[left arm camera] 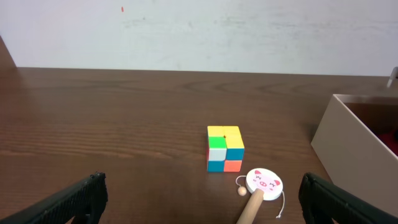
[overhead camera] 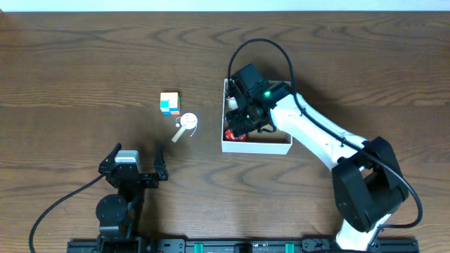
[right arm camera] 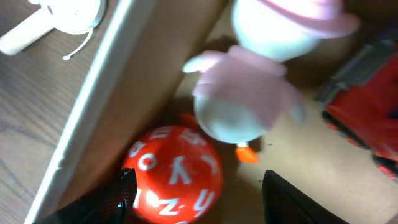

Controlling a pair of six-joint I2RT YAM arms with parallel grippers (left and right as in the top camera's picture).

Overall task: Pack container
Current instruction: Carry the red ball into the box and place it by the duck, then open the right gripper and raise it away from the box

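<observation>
container (overhead camera: 256, 147): on the brown table (overhead camera: 84, 63), a bit right of the middle | right gripper (overhead camera: 237, 128): down inside the container, fingers apart, holds nothing, over a red letter ball (right arm camera: 174, 177) and a pink-white toy duck (right arm camera: 245, 93) | left gripper (overhead camera: 137, 157): wide open, empty, well apart from the container

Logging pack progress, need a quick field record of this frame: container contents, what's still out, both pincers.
container: white-walled box, lidless
inside: red lettered ball, pink-and-white duck toy, another red item that is unclear
still outside: colour cube, pig-face rattle, both left of the container
left pincer: open, empty, short of the toys
right pincer: inside the container, open, gripping nothing
</observation>
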